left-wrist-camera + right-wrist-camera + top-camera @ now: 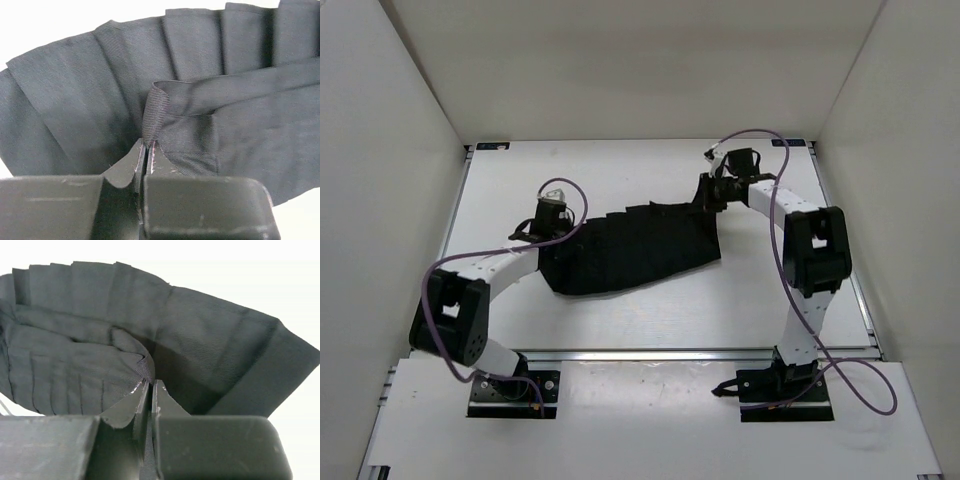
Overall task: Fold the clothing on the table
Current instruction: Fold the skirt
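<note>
Seen from above, the black pleated skirt (630, 250) lies spread on the white surface (650, 320), stretched between the two arms. The left pincer (550, 222) sits at its left end and the right pincer (712, 192) at its far right corner, where the cloth draws up to a point. That overhead view takes in the whole garment and both arms, but black fingers merge with black cloth there and it does not show how the jaws stand. The wrist views settle it. In the left wrist view, the left pincer's two fingers are closed almost together on a narrow upright fold of ribbed fabric edge, directly ahead of the tips. Beyond the fold the pleats fan out, and a flat band of cloth runs off to the right of the tips. In the right wrist view, the right pincer is likewise clamped tight on a gathered pinch of fabric straight ahead. Stitched pleats bunch to its left, and a smooth panel with a folded edge rises to its right.
</note>
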### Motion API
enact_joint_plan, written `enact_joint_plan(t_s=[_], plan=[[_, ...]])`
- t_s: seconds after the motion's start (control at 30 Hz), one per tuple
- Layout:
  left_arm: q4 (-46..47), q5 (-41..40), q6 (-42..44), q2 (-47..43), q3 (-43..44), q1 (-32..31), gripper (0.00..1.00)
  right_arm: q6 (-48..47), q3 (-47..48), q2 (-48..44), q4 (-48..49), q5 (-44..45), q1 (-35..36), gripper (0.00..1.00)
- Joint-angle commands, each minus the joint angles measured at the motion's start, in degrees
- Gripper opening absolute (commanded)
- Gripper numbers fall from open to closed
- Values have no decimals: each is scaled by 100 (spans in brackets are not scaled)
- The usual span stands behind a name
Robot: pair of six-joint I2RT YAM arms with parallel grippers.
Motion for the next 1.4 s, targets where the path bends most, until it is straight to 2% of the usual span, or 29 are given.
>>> enact_joint_plan(t_s=[0.0, 0.13, 0.3, 0.33, 0.43, 0.5, 0.57, 0.63, 0.67, 0.73, 0.8, 0.83, 0.87, 0.9, 0.93, 0.97, 1.0, 1.07, 1.23, 1.37], plan=[[487, -322, -356, 246, 295, 349, 0, -50, 903, 534, 459, -413, -206, 0], [793, -570, -549, 406, 314, 489, 0, 12, 1949, 1369, 476, -808, -285, 0], [1111, -948, -805, 615, 313, 630, 0, 179, 2697, 2134, 881, -967, -364, 1], [1102, -930, -831, 851, 426, 700, 0, 188, 2795, 2405, 890, -1002, -356, 8], [725, -912, -1182, 1309, 655, 850, 0, 311, 3778, 3214, 311, -1125, -400, 41], [628, -904, -1332, 1355, 604, 772, 12, 241, 4062, 3270, 72, -1187, -452, 55], [873, -869, -1324, 1171, 359, 666, 38, 119, 3790, 3024, 143, -1013, -479, 60], [979, -869, -1210, 1004, 261, 613, 78, -58, 3806, 2761, -67, -880, -443, 65], [927, -947, -1201, 890, 287, 587, 92, -171, 3807, 2716, -86, -888, -478, 66], [717, -992, -1087, 706, 366, 587, 97, -190, 3806, 2497, -200, -993, -435, 66], [628, -1132, -1008, 494, 410, 587, 93, -260, 3772, 2347, -288, -950, -400, 60], [628, -1167, -955, 311, 419, 595, 85, -312, 3797, 2251, -366, -924, -339, 55], [628, -1159, -929, 117, 419, 595, 74, -330, 3772, 2128, -419, -863, -251, 41], [750, -1045, -893, 55, 427, 613, 64, -348, 3728, 2118, -420, -932, -172, 19], [794, -1001, -893, -77, 419, 630, 45, -270, 3658, 2022, -368, -958, -145, 11], [838, -844, -876, -174, 454, 587, 31, -252, 3553, 1952, -306, -1054, -40, 0], [882, -738, -832, -253, 506, 526, 16, -156, 3526, 1934, -297, -1177, 4, 0], [953, -719, -735, -254, 550, 316, 0, -41, 3315, 1863, -218, -1336, 162, 0], [980, -491, -735, -87, 463, -203, 0, -110, 2814, 1758, -138, -1152, 611, 0], [875, -631, -963, 150, 85, -450, 0, -549, 2778, 2012, -743, -284, 945, 0]])
